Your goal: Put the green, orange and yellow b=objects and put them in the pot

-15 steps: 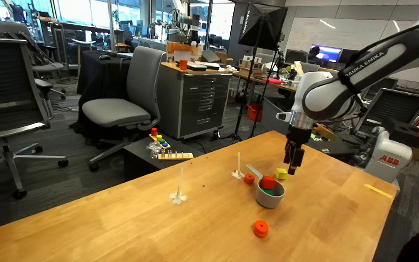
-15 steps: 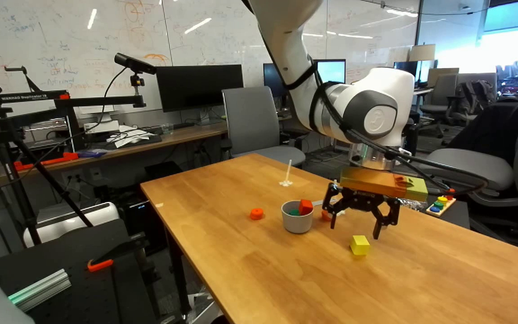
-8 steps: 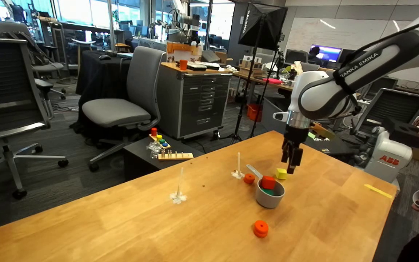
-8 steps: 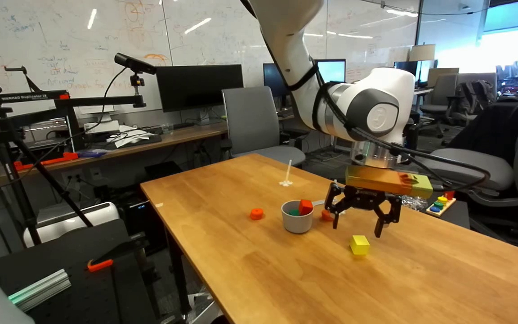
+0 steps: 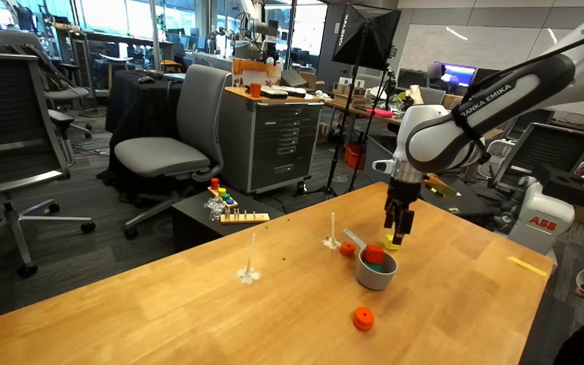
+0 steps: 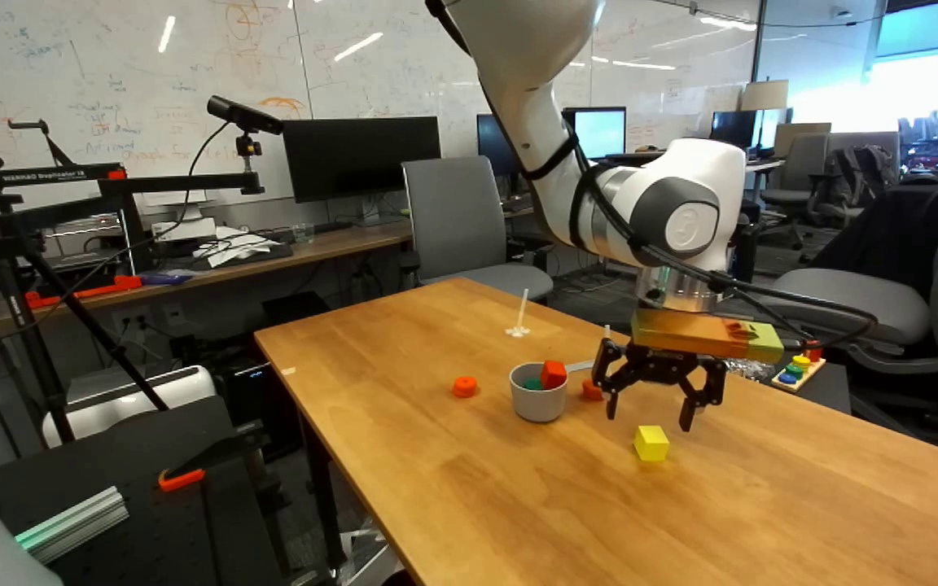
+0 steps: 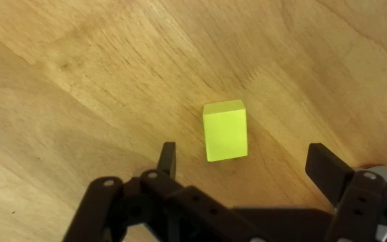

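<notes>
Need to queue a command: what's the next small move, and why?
I'd probably lower the open jaws a little: the wrist view shows the yellow block between them, ungripped, and in an exterior view they hang above the table, with that block outside the pot.

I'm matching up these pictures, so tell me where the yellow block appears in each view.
In an exterior view: yellow block right of centre, in the lower half, just below the end effector.
In an exterior view: yellow block right of centre, just above the pot, partly hidden by the end effector.
Wrist view: yellow block just right of the middle.
Shared landmark: the black end effector.
</notes>
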Controlling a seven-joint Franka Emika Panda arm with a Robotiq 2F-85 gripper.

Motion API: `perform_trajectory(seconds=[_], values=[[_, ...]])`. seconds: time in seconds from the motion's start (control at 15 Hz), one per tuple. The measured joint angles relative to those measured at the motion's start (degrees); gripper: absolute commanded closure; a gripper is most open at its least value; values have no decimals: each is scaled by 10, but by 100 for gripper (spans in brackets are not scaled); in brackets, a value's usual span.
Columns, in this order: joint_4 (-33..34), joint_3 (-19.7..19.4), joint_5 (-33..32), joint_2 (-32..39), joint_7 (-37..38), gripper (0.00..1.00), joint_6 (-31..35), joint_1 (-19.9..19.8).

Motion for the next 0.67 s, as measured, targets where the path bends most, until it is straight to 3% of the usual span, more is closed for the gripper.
perform_trajectory(seconds=[0.53, 0.67], values=[[16, -2, 0, 19, -16, 89, -1, 0], [19, -3, 1, 19, -15, 86, -1, 0]])
